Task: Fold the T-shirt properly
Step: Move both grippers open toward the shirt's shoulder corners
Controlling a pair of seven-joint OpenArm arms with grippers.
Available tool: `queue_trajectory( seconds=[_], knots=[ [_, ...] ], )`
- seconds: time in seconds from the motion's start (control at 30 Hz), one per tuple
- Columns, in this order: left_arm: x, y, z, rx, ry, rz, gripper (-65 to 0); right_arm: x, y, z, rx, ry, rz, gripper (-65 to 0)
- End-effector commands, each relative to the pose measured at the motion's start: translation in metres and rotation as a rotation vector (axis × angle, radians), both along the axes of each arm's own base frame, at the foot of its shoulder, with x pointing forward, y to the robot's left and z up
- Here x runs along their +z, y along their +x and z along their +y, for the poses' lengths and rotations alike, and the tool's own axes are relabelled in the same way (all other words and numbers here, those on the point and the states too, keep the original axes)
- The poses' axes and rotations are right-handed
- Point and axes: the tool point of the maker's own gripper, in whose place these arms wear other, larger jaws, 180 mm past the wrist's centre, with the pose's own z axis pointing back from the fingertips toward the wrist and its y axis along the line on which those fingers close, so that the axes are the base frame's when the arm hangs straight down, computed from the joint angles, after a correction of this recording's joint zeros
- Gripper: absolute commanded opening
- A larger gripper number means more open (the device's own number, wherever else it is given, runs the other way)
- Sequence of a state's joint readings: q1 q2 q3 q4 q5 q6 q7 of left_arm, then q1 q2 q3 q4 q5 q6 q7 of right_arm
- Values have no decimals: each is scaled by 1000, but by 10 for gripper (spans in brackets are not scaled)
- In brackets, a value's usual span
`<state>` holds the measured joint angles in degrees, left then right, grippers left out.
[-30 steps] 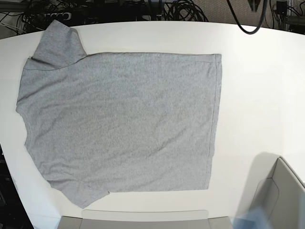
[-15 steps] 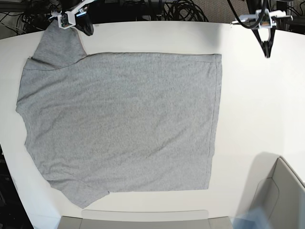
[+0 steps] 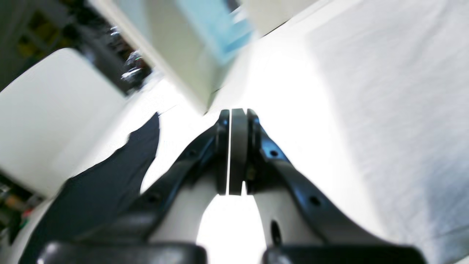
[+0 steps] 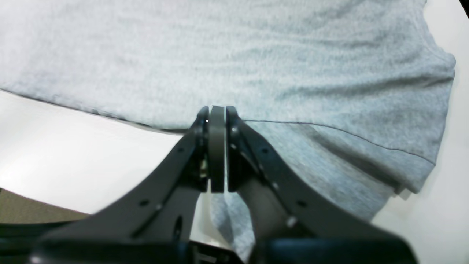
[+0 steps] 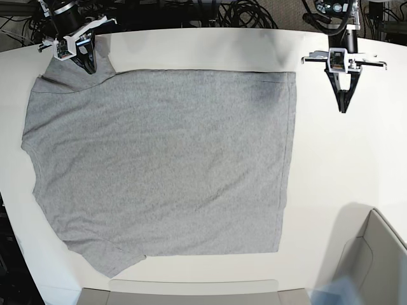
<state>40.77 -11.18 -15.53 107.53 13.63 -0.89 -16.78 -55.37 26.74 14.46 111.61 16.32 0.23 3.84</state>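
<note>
The heather-grey T-shirt [image 5: 159, 159] lies flat on the white table [image 5: 343, 165], plain side up, collar end at the left and hem at the right. No lettering shows. My right gripper [image 5: 89, 67] is shut and hovers over the far sleeve [image 5: 76, 54]. In the right wrist view its tips [image 4: 217, 110] sit above the shirt's [image 4: 256, 55] edge where the sleeve meets the body. My left gripper [image 5: 343, 108] is shut and empty over bare table just right of the hem's far corner. In the left wrist view it [image 3: 234, 113] has the shirt [image 3: 395, 110] on its right.
A grey box [image 5: 375, 254] stands at the table's near right corner; it also shows blurred in the left wrist view [image 3: 190, 47]. A flat grey tray rim [image 5: 191, 289] lies along the near edge. Black cables [image 5: 241, 13] hang behind the table's far edge.
Both arms came in from the far edge. The right gripper moved over the far sleeve. The left gripper moved nearer, beside the hem corner. The shirt has not moved.
</note>
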Motion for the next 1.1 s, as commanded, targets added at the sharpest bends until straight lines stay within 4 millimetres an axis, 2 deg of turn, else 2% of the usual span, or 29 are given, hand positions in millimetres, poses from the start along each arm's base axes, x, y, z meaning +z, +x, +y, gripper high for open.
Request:
queue_trajectory(
  seconds=[0.0, 0.13, 0.23, 0.3, 0.43, 0.5, 0.57, 0.67, 0.73, 0.93, 1.07],
  knots=[
    [14, 0, 4, 4, -10, -52, -650, 10, 5, 1, 22, -2, -38, -646],
    [29, 5, 14, 15, -147, -111, -650, 13, 9, 1, 25, -2, -50, -646],
    [34, 14, 14, -31, -222, -116, -632, 18, 15, 4, 30, 4, -70, -646],
    [38, 17, 18, -46, -241, -120, -580, 22, 18, 8, 37, 6, -69, -646],
    [41, 18, 24, -16, -314, -144, -411, 34, 32, 14, 43, 9, -95, -643],
    [40, 19, 23, -8, -321, -121, -372, 36, 34, 16, 30, 41, -83, -622],
    [37, 22, 20, 0, -332, -76, -360, 38, 37, 14, -8, 114, -67, -553],
    [36, 26, 19, -5, -325, -29, -358, 43, 39, -8, -113, 208, -43, -436],
    [39, 28, 19, -18, -313, -26, -358, 46, 38, -20, -173, 278, -21, -391],
    [42, 32, 19, -41, -288, -18, -358, 58, 29, -69, -345, 392, 33, -379],
    [36, 31, 11, -57, -305, 0, -359, 52, 8, -81, -302, 380, 79, -379]
  ],
)
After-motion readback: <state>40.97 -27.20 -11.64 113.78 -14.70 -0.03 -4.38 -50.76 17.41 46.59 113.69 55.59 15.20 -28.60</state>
